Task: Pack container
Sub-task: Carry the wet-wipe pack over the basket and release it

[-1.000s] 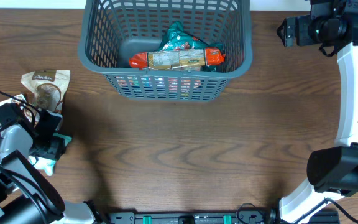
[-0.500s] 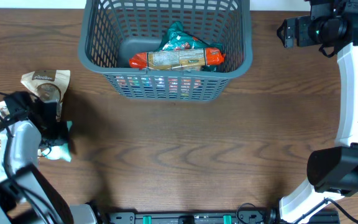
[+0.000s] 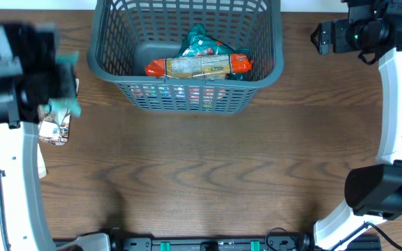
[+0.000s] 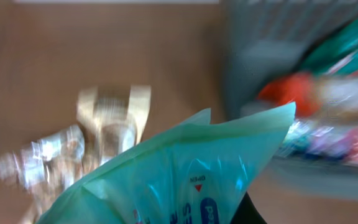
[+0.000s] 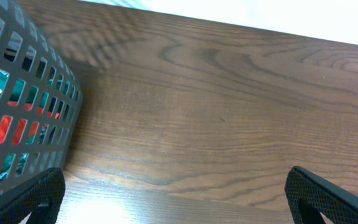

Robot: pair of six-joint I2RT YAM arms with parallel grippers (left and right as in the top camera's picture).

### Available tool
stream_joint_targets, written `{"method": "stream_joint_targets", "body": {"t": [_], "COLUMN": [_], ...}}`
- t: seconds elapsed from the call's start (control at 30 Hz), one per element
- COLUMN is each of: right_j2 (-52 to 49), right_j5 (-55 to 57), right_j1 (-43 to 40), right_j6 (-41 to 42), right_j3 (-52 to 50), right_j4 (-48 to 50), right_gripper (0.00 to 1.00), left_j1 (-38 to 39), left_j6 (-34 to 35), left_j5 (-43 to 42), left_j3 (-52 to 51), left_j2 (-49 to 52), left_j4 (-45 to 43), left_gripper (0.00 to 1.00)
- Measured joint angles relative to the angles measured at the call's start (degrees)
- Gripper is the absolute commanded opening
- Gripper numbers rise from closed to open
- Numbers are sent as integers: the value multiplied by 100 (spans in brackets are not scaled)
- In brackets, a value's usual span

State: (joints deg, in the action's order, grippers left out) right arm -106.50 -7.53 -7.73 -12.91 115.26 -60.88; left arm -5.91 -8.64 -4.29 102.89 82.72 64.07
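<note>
One green packet [image 4: 185, 174] is held tight by the left gripper [image 3: 54, 84]; the basket [image 3: 187, 96] is found just to its right.

Basket [image 3: 187, 97] at far edge of table [image 3: 222, 167], middle. In it: long packet [image 3: 198, 65] lying crosswise toward the right side, second packet [image 3: 202, 40] behind and partly under it.

Left gripper [image 3: 60, 77] left of basket, up off the table, apart from the basket wall; pouch [image 4: 185, 174] in its grip. Packet [image 3: 53, 129] on the table below it, nearer the front. Wrist view blurred: more packets lie left of the pouch, basket to its right.

Right gripper [image 3: 319, 36] right of basket, just beside its far right corner, nothing between the fingers.
</note>
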Motion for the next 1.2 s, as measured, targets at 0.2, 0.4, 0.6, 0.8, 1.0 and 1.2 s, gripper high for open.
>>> {"method": "stream_joint_targets", "body": {"t": [0.2,0.4,0.6,0.8,1.0,1.2], "right_j2": [0,0,0,0,0,0], "right_j5": [164,348,428,435,435,435], "right_j1": [-160,-647,-911,-920,-920,-920], "right_j6": [444,837,955,977,979,979], "right_j3": [0,0,0,0,0,0], "right_j4": [26,-66,-258,-426,-553,-579], "right_gripper": [99,99,99,99,99,99], "left_j1": [1276,2127,2350,2310,2197,2166], "left_j6": [-291,-1624,-3001,-3681,-3842,-3812], "left_j5": [153,173,173,173,177,199], "left_j3": [1878,2085,2085,2083,2083,2083], "left_j2": [815,1637,2579,3287,3871,4026], "left_j4": [37,-127,-619,-929,-852,-817], "left_gripper": [5,6,6,8,44,66]}}
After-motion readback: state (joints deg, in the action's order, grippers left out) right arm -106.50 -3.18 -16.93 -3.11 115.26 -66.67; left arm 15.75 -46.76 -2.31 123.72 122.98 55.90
